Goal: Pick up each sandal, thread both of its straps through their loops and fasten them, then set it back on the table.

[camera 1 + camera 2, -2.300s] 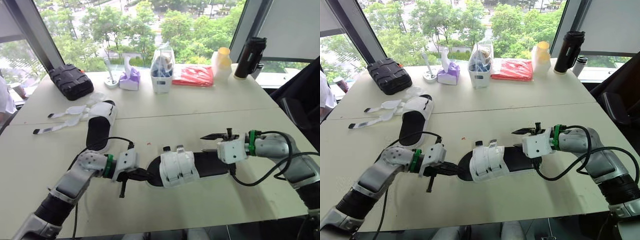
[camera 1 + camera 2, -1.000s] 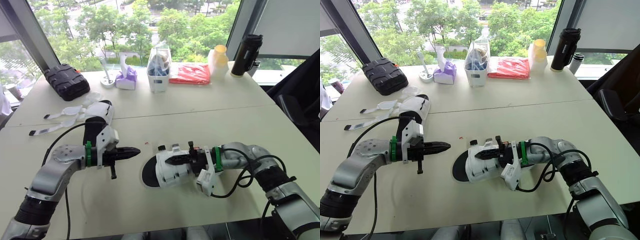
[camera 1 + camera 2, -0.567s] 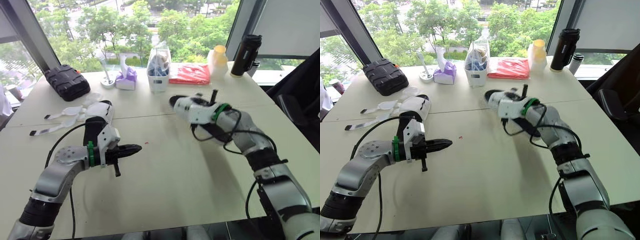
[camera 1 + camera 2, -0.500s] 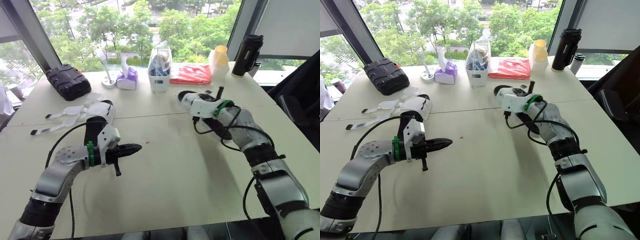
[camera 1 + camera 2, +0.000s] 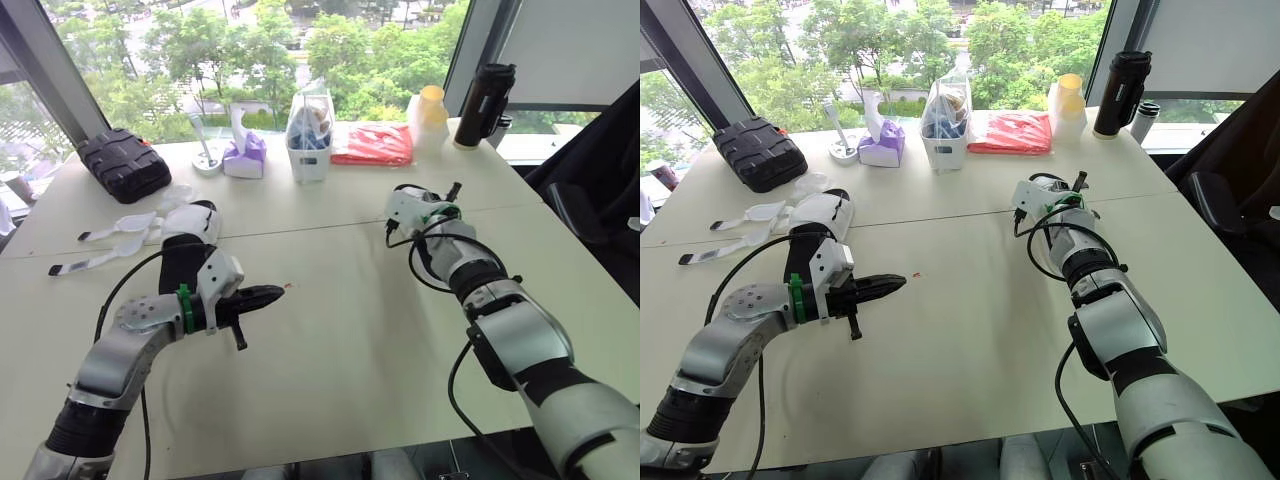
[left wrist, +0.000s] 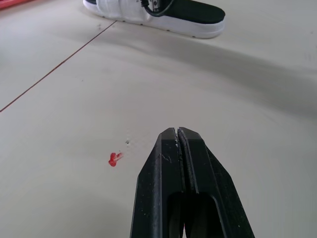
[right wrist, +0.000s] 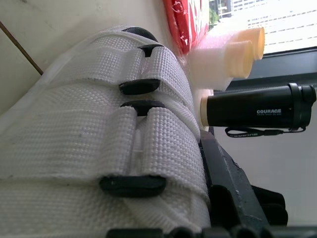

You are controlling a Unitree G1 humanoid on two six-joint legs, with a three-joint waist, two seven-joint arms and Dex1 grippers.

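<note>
Right gripper (image 5: 420, 205) grips the strapped sandal (image 7: 99, 124) down near the table's (image 5: 330, 400) right edge, apparently setting it back; left gripper (image 6: 178, 136) hovers pinched shut, empty, free for the other sandal (image 5: 190, 240).

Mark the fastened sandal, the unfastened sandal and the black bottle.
fastened sandal (image 7: 99, 148): right wrist view, on its white woven strap.
unfastened sandal (image 5: 196, 222): left eye view, on its white upper.
black bottle (image 5: 482, 105): left eye view, on the middle of its body.
</note>
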